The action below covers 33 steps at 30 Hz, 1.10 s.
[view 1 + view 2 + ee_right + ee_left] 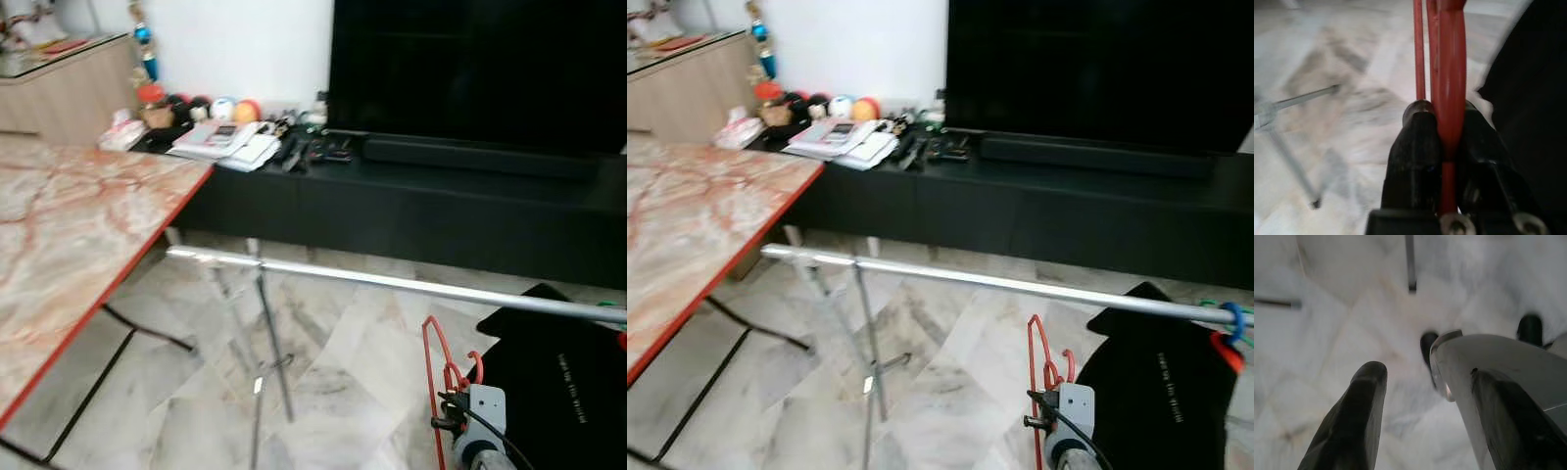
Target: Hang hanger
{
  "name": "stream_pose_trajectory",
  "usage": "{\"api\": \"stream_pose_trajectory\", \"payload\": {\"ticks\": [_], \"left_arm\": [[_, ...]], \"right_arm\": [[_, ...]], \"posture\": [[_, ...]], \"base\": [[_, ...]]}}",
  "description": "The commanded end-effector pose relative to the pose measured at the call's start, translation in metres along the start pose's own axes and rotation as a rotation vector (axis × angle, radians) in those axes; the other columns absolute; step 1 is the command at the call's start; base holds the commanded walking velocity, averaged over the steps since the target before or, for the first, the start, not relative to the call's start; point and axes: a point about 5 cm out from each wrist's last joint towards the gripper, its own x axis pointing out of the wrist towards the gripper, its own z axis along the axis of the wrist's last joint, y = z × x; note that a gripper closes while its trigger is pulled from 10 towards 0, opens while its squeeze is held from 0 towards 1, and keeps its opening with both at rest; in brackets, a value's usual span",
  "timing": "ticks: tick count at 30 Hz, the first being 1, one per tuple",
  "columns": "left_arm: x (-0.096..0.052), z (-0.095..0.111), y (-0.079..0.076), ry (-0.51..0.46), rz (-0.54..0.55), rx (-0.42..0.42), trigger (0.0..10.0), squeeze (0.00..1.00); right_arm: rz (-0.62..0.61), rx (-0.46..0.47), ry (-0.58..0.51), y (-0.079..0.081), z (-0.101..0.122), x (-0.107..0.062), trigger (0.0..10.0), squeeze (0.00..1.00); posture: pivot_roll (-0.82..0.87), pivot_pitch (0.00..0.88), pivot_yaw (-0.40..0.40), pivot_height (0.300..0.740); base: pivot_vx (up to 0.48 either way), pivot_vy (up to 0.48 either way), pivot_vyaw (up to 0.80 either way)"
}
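Observation:
A red wire hanger (431, 357) is upright at the lower right, below and in front of the silver rack rail (392, 281). My right gripper (453, 392) is shut on it. The right wrist view shows both black fingers (1415, 147) pinching the red wire (1448, 88), with the floor behind. The rail runs from the middle left to the far right, and a black garment (558, 392) hangs from its right part. In the left wrist view my left gripper (1415, 382) is open over the marble floor, holding nothing.
A marble-topped table with a red edge (69, 255) fills the left side. A long black TV console (441, 211) with a large dark screen stands behind the rack. The rack's thin legs (274, 352) stand on the pale floor. Blue and red hooks (1232, 323) sit on the rail's right end.

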Motion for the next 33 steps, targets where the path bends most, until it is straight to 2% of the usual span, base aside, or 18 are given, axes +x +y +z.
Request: {"api": "stream_pose_trajectory", "payload": {"ticks": [1,7,13,16,18,28,33], "left_arm": [[-0.002,-0.014,0.003,0.051,0.0,0.018,10.0,0.0],[-0.003,-0.016,0.001,0.055,-0.014,0.019,10.0,0.0],[-0.004,-0.022,0.002,0.065,-0.011,0.016,10.0,0.0],[-0.005,-0.024,0.002,0.068,-0.011,0.018,10.0,0.0],[-0.005,-0.025,0.003,0.071,-0.009,0.021,10.0,0.0],[-0.004,-0.023,0.0,0.064,-0.012,0.027,10.0,0.0],[-0.004,-0.022,-0.001,0.062,-0.015,0.03,10.0,0.0]], "right_arm": [[0.027,0.018,-0.02,0.012,0.005,0.003,10.0,0.0],[0.016,0.034,-0.02,0.013,0.004,0.003,10.0,0.0],[-0.056,0.08,-0.071,0.001,0.001,-0.002,10.0,0.0],[-0.082,0.08,-0.133,-0.006,0.005,-0.005,10.0,0.0],[-0.116,0.135,-0.223,-0.011,0.013,-0.007,10.0,0.0],[-0.068,0.061,-0.424,0.003,0.032,-0.013,10.0,0.0],[-0.063,0.056,-0.497,0.011,0.044,-0.014,10.0,0.0]], "posture": [[0.14,0.025,-0.033,0.74],[0.14,0.029,-0.037,0.74],[0.12,0.04,-0.042,0.74],[0.12,0.043,-0.043,0.74],[0.11,0.046,-0.044,0.74],[0.11,0.045,-0.046,0.74],[0.11,0.042,-0.05,0.74]], "base": [[0.0,0.0,0.0],[0.0,0.0,0.0],[0.0,0.0,0.0],[0.0,0.0,0.0],[0.0,0.0,0.0],[0.0,0.0,0.0],[0.0,0.0,0.0]]}}
